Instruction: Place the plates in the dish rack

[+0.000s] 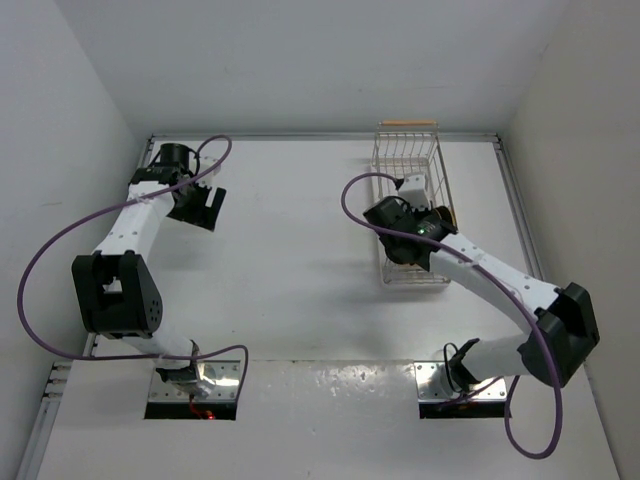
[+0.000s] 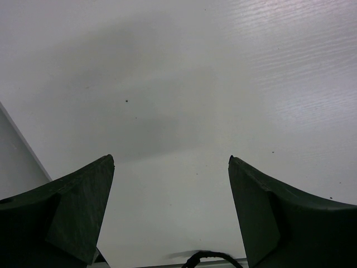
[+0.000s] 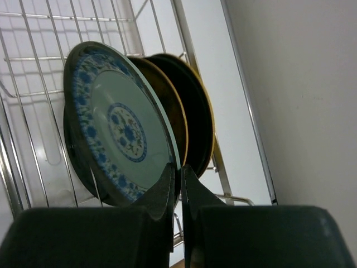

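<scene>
The white wire dish rack (image 1: 408, 160) lies at the far right of the table. My right gripper (image 1: 407, 218) reaches into it. In the right wrist view this gripper (image 3: 181, 167) is shut on the rim of the pale blue patterned plate (image 3: 120, 125), which stands on edge in the rack (image 3: 33, 84). Two dark plates with amber-yellow rims (image 3: 174, 109) (image 3: 205, 123) stand on edge right behind it. A dark rim (image 3: 70, 139) shows at the blue plate's left side. My left gripper (image 1: 205, 208) (image 2: 170, 162) is open and empty over the bare table at the far left.
The rack has a light wooden handle (image 1: 407, 124) at its far end, close to the back wall. The right wall (image 3: 301, 100) stands just beside the rack. A purple cable (image 1: 45, 260) loops off the left arm.
</scene>
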### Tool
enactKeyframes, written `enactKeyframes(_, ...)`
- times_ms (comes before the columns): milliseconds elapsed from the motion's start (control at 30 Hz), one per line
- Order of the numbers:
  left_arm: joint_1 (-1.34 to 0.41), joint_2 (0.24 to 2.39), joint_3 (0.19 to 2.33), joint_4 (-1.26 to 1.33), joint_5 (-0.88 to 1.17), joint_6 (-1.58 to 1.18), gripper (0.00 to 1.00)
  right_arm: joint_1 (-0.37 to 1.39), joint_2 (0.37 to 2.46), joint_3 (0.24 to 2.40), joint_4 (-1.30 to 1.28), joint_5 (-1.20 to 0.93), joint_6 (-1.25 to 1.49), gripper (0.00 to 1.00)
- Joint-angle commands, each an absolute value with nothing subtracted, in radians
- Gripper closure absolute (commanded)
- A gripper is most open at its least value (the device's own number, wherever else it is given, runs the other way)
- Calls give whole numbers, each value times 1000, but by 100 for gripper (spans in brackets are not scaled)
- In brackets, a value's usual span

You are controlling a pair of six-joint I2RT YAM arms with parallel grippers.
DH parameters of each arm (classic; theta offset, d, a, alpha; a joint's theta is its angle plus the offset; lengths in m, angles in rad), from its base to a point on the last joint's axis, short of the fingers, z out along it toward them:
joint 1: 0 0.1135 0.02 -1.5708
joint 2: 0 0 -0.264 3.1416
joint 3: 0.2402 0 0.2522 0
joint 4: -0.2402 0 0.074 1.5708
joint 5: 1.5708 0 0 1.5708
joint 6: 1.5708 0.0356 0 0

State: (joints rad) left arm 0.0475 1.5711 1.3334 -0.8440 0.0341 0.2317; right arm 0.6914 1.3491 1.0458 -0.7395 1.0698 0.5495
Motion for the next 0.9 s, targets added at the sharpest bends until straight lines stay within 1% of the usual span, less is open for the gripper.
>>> enactKeyframes(0, 49, 1574, 1358, -841, 48, 239, 12, 698, 1373, 1031, -768, 1075, 670, 100)
enactKeyframes(233, 49, 1583, 1358, -841, 48, 239, 12, 692, 1397, 1014, -759, 994, 741, 100)
enactKeyframes(433, 49, 1583, 1358, -850, 48, 239, 12, 690, 1419, 1023, -795, 1020, 759, 100)
enactKeyframes(567, 49, 1583, 1358, -850, 48, 239, 12, 706, 1424, 1003, -795, 973, 767, 89)
enactKeyframes(600, 49, 1583, 1358, -850, 48, 239, 12, 715, 1422, 997, -776, 974, 759, 84)
enactKeyframes(633, 49, 1583, 1358, -850, 48, 239, 12, 719, 1419, 997, -769, 974, 755, 71)
enactKeyframes(667, 49, 1583, 1358, -850, 48, 239, 12, 727, 1413, 1000, -764, 976, 732, 66)
enactKeyframes(700, 49, 1583, 1358, -850, 48, 239, 12, 729, 1408, 1005, -747, 979, 721, 63)
enactKeyframes(733, 49, 1583, 1358, -850, 48, 239, 12, 730, 1391, 1011, -742, 989, 700, 56)
enactKeyframes(767, 49, 1583, 1358, -850, 48, 239, 12, 732, 1384, 1022, -738, 1000, 665, 55)
enactKeyframes(867, 49, 1592, 1358, -850, 48, 239, 12, 732, 1315, 1042, -680, 1022, 562, 55)
